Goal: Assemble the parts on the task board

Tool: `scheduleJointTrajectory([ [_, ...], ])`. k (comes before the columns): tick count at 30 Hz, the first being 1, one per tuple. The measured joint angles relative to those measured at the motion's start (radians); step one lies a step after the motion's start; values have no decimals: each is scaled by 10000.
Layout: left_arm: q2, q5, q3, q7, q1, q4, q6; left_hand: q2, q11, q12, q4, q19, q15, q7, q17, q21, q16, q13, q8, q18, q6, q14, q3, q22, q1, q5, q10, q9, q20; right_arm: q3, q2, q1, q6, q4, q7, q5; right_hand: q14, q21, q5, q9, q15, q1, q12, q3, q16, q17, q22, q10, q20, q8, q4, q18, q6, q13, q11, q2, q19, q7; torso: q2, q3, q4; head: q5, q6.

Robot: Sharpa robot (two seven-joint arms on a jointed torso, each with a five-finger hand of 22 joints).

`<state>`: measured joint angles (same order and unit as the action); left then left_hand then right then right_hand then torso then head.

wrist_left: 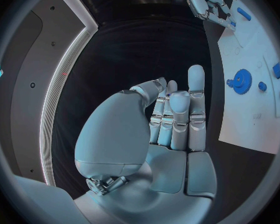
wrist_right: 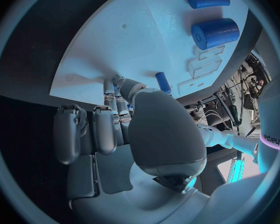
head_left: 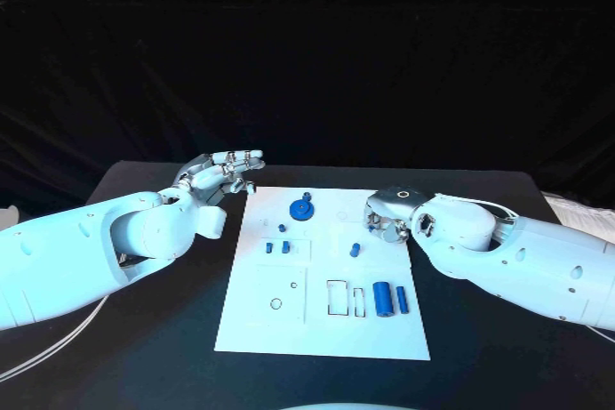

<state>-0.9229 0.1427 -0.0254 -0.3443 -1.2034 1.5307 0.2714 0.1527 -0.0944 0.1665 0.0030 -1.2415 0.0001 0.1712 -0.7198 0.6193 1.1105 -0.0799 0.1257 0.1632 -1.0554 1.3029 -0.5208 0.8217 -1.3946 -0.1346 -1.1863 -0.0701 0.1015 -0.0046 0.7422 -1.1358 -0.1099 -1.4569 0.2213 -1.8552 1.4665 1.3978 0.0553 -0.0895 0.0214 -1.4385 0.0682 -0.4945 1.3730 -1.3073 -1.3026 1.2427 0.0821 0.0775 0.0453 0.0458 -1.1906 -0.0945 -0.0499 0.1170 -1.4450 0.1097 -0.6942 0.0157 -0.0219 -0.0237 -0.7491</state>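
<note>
A black table [head_left: 154, 339] carries a white board [head_left: 321, 330], the landmark for everything here. Two white arms reach in from either side.

The left hand [head_left: 220, 174] hovers just off the board's far left corner, over bare table, its fingers [wrist_left: 177, 114] held close together and curled slightly, with nothing in them.

The right hand [head_left: 388, 220] sits over the board's right edge, fingers [wrist_right: 90, 129] bent down toward the surface. Whether they pinch anything cannot be told — a small blue peg [wrist_right: 163, 82] lies just beside the fingertips.

On the board, from large to small: a blue gear [head_left: 302, 209] near the far edge; a thick blue cylinder [head_left: 382, 296] and a thinner blue rod [head_left: 401, 300] side by side near the right edge, next to empty rectangular slots [head_left: 339, 297]; two tiny blue pieces [head_left: 277, 246] left of centre.

The risk, as I judge it: the right hand's fingers crowd the little peg, so a slightly off grasp could flick it away or roll it off the board's edge.
</note>
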Motion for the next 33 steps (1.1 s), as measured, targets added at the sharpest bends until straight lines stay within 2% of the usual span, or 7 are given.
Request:
scheduleJointTrajectory([
  [7, -1, 0, 0, 18, 0, 4, 2, -39, 0, 0, -23, 0, -1, 0, 0, 0, 0, 1, 0, 0, 0, -1, -23, 0, -39, 0, 0, -1, 0, -24, 73, 47, -226, -115, 91, -141, 0, 0, -17, 1, 0, -12, -54, -39, 0, -2, -10, 84, 0, -8, -40, 0, -36, 27, 14, -42, 0, 36, -1, -2, 0, -19, -6],
  [11, -5, 1, 0, 29, 0, 4, 3, -39, 0, 0, -51, 0, 33, -1, 13, 0, 0, 1, 0, 0, 0, -34, 5, 0, -39, 0, 0, -1, 0, -24, 129, 57, -330, -197, 107, -169, 0, 13, -37, -11, 0, 15, -74, -80, 0, -8, -33, 84, 0, -23, -83, 0, -83, 54, 14, -70, 0, -12, -1, -2, 9, -27, -1],
  [26, -52, 1, 0, 73, 0, -14, 5, -39, 0, 0, -50, 0, 34, -1, 40, 1, 0, 1, 0, 0, 0, -35, 5, -7, -39, -36, 72, 9, 0, 96, 447, -130, -531, -731, 100, -107, 0, 42, -77, -73, 0, 69, -35, -77, 0, -6, -49, 120, 1, 21, -84, 0, -123, 88, 49, -119, 1, -10, 4, 0, 22, 13, 12],
  [33, -65, 1, 0, 94, 0, -26, 5, -39, 0, 0, -49, 0, 34, -1, 40, 1, 0, 1, 0, -1, 0, -35, 5, -7, -39, -36, 71, 9, 0, 186, 658, -159, -590, -1146, 107, 2, 0, 42, -93, -56, 0, 111, -35, -66, 0, -6, -48, 153, 1, 20, -95, 0, -147, 101, 15, -76, 1, -16, 2, -1, 23, -9, 14],
])
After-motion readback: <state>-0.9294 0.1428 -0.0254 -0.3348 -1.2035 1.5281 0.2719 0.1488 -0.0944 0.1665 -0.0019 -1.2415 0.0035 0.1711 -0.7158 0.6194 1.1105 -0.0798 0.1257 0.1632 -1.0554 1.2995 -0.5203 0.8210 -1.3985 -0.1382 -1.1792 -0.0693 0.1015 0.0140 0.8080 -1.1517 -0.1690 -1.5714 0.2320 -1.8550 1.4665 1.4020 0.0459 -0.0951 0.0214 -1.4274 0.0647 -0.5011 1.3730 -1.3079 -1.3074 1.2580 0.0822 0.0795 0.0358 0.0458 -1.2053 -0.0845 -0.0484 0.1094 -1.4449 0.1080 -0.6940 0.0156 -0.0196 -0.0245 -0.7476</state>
